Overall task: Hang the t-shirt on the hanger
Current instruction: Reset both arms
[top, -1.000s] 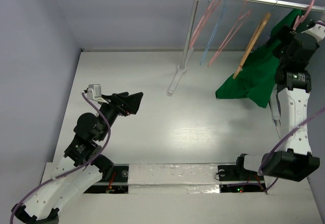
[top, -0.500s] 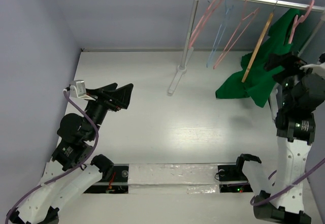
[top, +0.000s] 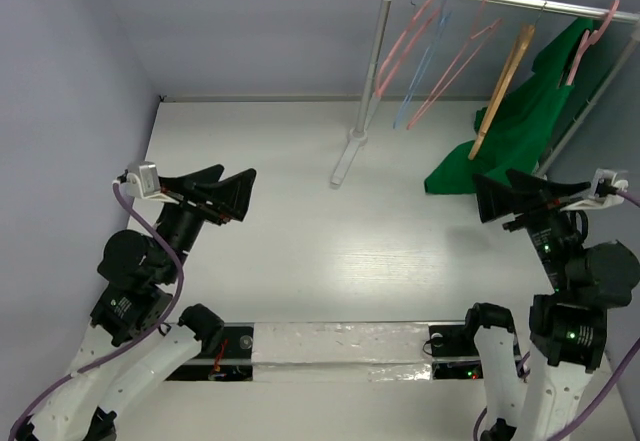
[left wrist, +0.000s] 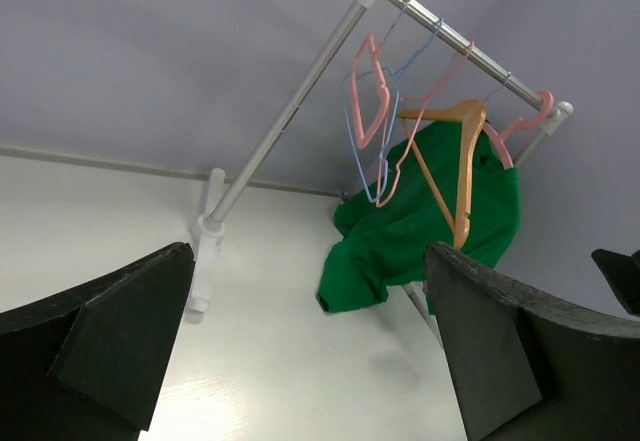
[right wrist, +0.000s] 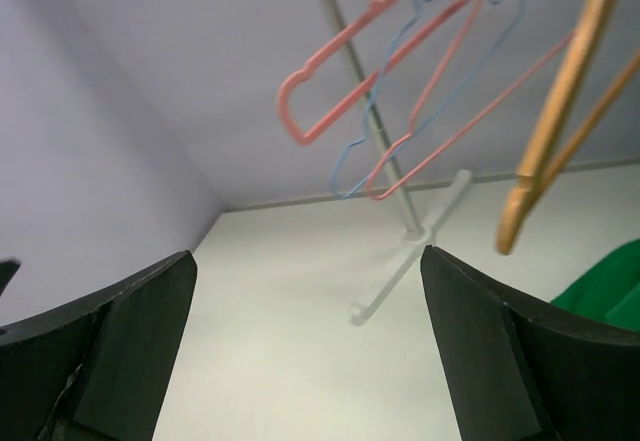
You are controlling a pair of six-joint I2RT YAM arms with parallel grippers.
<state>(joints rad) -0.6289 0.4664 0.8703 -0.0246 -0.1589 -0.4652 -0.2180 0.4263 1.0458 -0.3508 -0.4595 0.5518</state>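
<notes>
The left pincer hangs over the near left part of the white bench. Its two black fingers are wide apart and there is nothing between them. The right pincer is up in the air on the right side. Its fingers are wide apart too, and it holds nothing. The green t-shirt is just ahead of the right pincer and a bit higher, close to its fingertips but not touching them. From the left pincer the t-shirt is far off, ahead and across to its right. The t-shirt hangs on the big pink hanger, whose fat hook sits over the far right end of the silver rail. The cloth droops down in a bunch towards the bench, and the bottom lies on it. In the left wrist view the pink hanger's arm peeks out at the top of the shirt. Just beside the t-shirt, on the side nearer the left pincer, hangs a tan wooden hanger. Further along are thin pink hangers and a thin blue hanger, all empty and tilted. The rail's white pole stands on the bench ahead of both pincers, between them.
</notes>
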